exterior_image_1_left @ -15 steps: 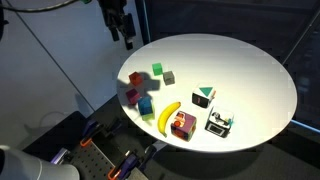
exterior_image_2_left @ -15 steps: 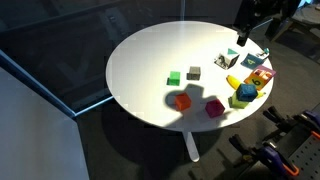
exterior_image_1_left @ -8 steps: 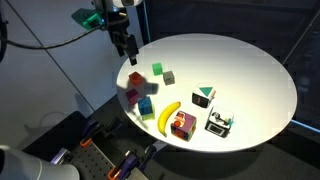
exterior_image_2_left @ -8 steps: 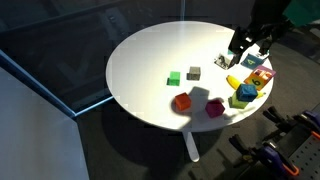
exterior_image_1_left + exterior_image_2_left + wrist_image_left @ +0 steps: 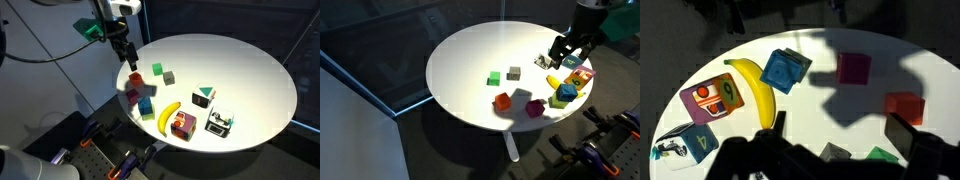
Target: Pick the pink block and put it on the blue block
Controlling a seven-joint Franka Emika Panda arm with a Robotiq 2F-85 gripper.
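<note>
The small pink block [image 5: 853, 68] lies on the white round table [image 5: 820, 120], apart from the blue block [image 5: 785, 70], which sits tilted next to the banana [image 5: 752, 90]. Both blocks show in both exterior views: pink [image 5: 132, 95] [image 5: 535, 108], blue [image 5: 146, 105] [image 5: 564, 95]. My gripper [image 5: 840, 132] is open and empty, hanging above the table. Its dark fingers [image 5: 906, 135] frame bare table, with the pink block farther up in the wrist view. In the exterior views the gripper [image 5: 128, 58] [image 5: 558, 52] hovers over the table's edge by the block cluster.
A red block [image 5: 904, 107], a grey block [image 5: 835, 152] and a green block [image 5: 880, 155] lie close under the gripper. A larger magenta cube with yellow markings [image 5: 712, 100] and a white printed block [image 5: 685, 145] lie beyond the banana. The table edge is near.
The gripper has come down almost straight. The blocks have not moved.
</note>
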